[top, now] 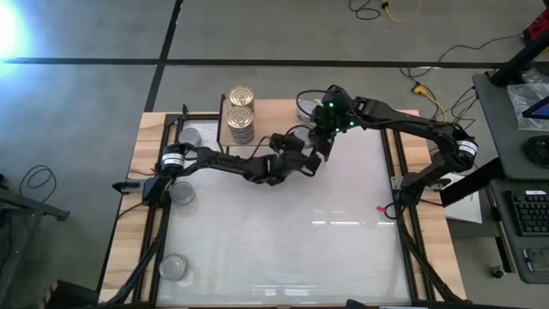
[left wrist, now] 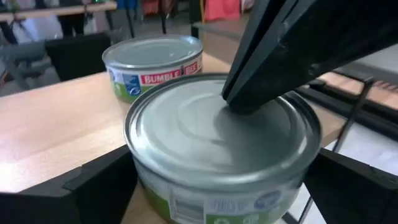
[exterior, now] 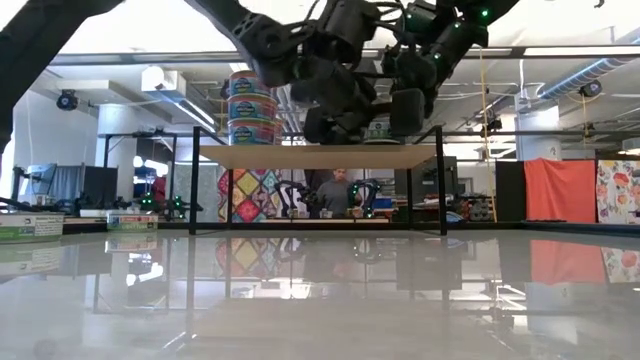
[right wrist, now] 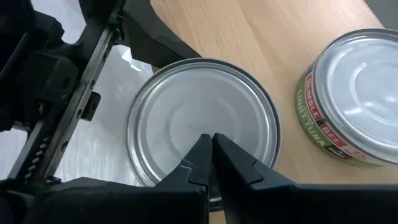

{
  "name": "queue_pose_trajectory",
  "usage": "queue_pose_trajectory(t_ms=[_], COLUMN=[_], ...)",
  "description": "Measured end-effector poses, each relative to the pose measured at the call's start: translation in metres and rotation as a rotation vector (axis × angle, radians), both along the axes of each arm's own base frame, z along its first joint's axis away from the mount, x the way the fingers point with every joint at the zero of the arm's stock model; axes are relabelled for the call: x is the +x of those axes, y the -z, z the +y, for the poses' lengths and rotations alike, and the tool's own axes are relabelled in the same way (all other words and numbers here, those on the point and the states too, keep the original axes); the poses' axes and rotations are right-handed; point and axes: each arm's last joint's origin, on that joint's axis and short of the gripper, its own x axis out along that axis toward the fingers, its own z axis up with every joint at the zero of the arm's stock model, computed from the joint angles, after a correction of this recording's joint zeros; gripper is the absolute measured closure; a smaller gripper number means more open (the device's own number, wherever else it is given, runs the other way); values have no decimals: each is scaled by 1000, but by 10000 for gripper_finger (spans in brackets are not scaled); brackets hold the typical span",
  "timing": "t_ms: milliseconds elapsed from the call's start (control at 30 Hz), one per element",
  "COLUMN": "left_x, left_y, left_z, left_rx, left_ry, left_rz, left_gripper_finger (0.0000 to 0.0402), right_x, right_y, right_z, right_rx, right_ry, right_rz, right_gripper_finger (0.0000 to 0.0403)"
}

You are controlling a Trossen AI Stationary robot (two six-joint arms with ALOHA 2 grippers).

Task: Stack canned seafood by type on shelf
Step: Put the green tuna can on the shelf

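Sitting on the shelf [left wrist: 43,134] near its edge, a silver-lidded tin [left wrist: 221,146] is squat, rigid and smooth-walled, probably fairly heavy and slippery; its curved side wall looks the best place to grip. The left gripper [left wrist: 217,186] stands wide apart on either side of it, not clamped. The right gripper [right wrist: 211,149], fingers together, presses its tips onto the lid. Another tin [right wrist: 354,96] sits nearby.

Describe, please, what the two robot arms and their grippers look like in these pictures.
Both arms are black, jointed and slender, each with a white band near its base. The right arm carries small green lights near its wrist. The left gripper has broad, flat, matte black fingers with angular edges. The right gripper has black fingers tapering to narrow pointed tips. Beside it, the left gripper's body shows a toothed rail.
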Motion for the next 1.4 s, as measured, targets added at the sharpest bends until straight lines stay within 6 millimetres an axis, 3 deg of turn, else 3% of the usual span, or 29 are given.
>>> queue_pose_trajectory(t_ms=[500,1000,1233,1400], left_x=[-5,-2,-1,-1], left_y=[7,0,-2,-2], left_z=[-2,6,9,9], left_rx=[45,5,1,8], left_ry=[-22,5,-6,-5], left_rz=[50,186,170,181], left_gripper_finger=[2,2,2,37], right_x=[-6,6,8,12], right_y=[-1,-17,-12,-6], right_z=[-11,-2,0,-2], right_rx=[7,14,18,21], right_ry=[29,-86,-115,-119], right_rz=[-14,-101,-78,-61], right_gripper_finger=[390,390,390,390])
